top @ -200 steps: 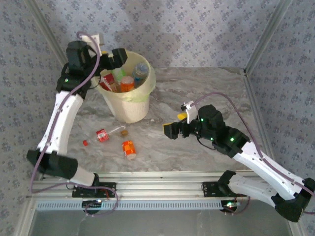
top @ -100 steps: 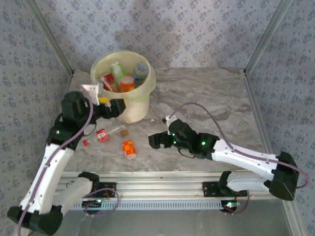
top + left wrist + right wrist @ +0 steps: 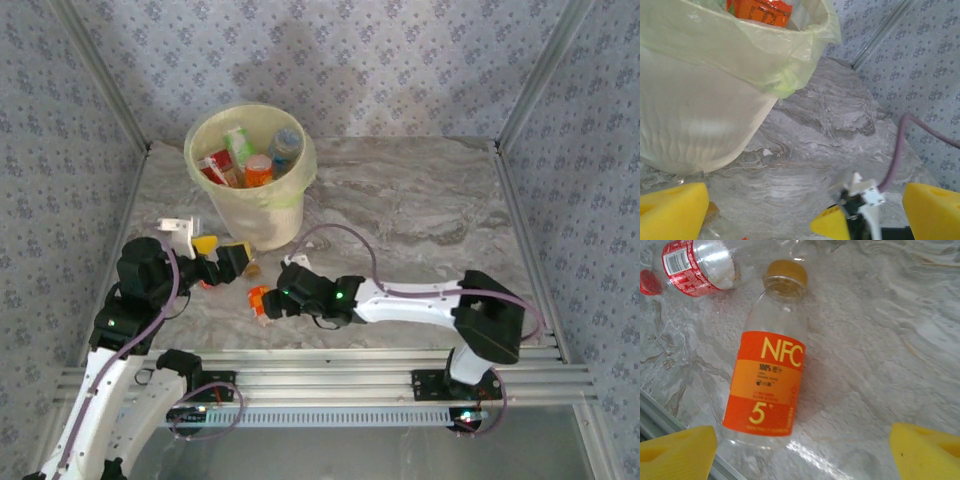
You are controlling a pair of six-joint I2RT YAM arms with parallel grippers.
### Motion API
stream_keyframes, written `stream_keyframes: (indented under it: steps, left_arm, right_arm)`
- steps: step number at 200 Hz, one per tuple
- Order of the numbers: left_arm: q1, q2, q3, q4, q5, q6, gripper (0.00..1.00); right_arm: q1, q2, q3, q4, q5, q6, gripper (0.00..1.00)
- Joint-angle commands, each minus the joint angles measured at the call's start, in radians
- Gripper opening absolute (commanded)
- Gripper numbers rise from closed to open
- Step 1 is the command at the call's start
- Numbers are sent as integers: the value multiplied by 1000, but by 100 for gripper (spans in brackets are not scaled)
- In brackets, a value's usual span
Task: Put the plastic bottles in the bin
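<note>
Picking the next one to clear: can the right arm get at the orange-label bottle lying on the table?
Probably yes. The orange-label bottle lies flat just ahead of the open right gripper, with nothing on top of it. The red-label bottle lies beyond its cap end, not across it.

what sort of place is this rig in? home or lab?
Probably a staged robot test cell, not a home: grey patterned backdrop walls, a marble-look tabletop, and white robot arms mounted on an aluminium rail, near a cream-white round plastic bin.

Bag-lined bin (image 3: 690,125) above wide-spread left pincer (image 3: 802,212)
</note>
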Motion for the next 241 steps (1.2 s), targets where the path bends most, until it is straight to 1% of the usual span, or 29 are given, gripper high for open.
stream_keyframes:
  steps: [1,50,93,136,191,241]
  left_arm:
    - [-5,-11,14,24,24,-6,100]
    - [-5,-23,11,28,41,-8,100]
    - [-4,-21,7,44,53,-13,100]
    - [-4,-21,3,41,55,-20,99]
    - [-4,-19,-1,50,54,-26,100]
    - [-4,1,4,39,65,-36,100]
  right_arm:
    - [6,80,78,-20,5,51,90]
    - [16,202,193,-66,-34,57,89]
    - [19,263,233,-84,-52,81,83]
    - [23,300,251,-105,-69,98,81]
    - [23,339,287,-118,-96,83,79]
    - [15,364,296,-99,-140,63,74]
